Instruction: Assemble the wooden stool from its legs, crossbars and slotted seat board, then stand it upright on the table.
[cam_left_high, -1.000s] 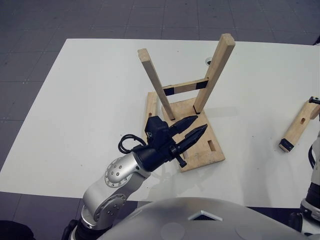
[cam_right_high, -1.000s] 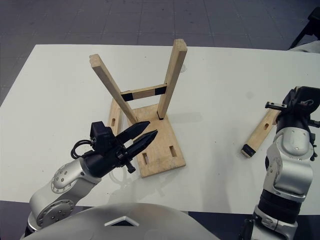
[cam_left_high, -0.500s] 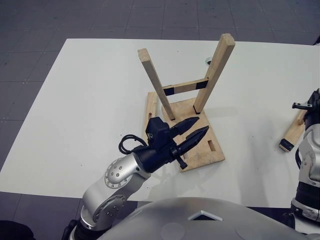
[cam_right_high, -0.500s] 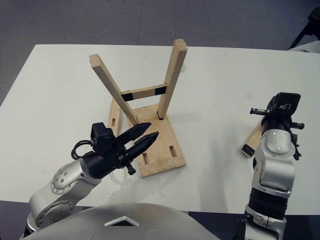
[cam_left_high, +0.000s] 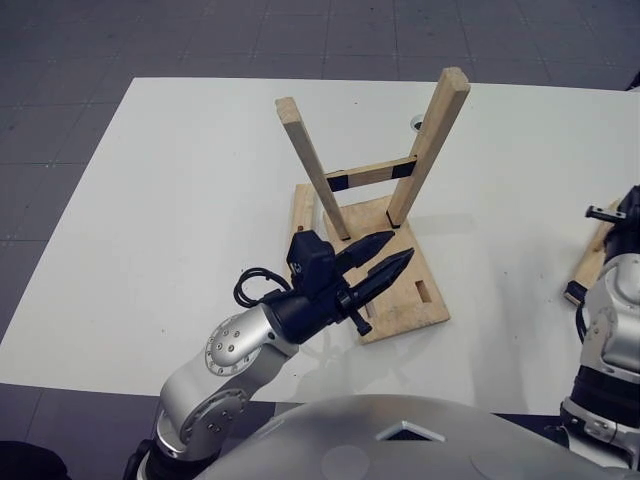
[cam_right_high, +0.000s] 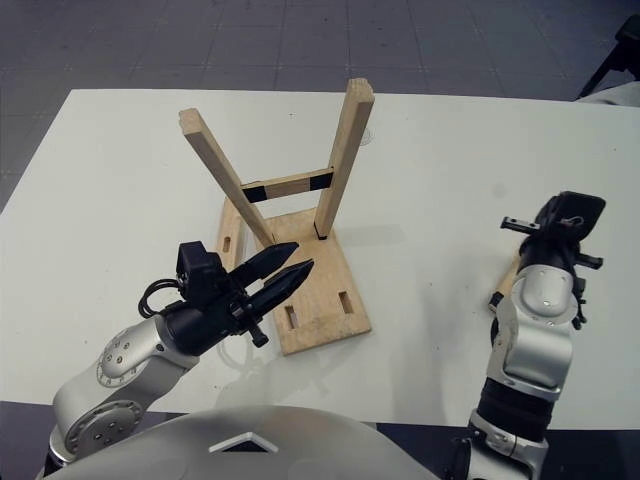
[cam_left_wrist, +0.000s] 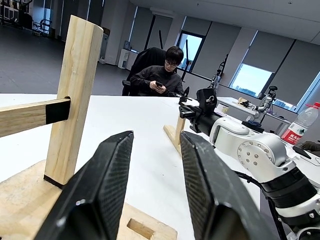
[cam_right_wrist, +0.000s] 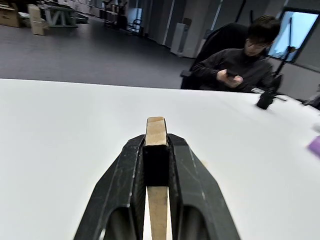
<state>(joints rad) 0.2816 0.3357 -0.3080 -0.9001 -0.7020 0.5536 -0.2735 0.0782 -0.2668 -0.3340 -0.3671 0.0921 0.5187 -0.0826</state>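
Over the near end of the flat pale wooden seat board (cam_left_high: 408, 312), the left gripper (cam_left_high: 400, 246) hangs with its two black pointed fingers apart. Nothing is between them and they touch nothing. On the robot's right side, the right gripper (cam_right_wrist: 157, 150) is closed tight on a thin wooden crossbar joined to a loose pale wooden leg (cam_right_wrist: 156, 127). It pinches the crossbar at a black band near its end. The leg lies along the white table (cam_left_high: 180, 200), with the crossbar standing up from it, well apart from the board.

The right arm hides most of that leg in the head views, so only a short bit shows. The left gripper covers part of the board. A thin wooden strip (cam_left_high: 300, 212) lies along the board's left edge, and I cannot tell if it is its own piece.

The board is smooth, lies flat near the middle of the table and has small cut slots. Two square wooden legs (cam_left_high: 312, 165) stand up from it, leaning apart. A thin wooden crossbar (cam_left_high: 370, 175) with black ends joins them.
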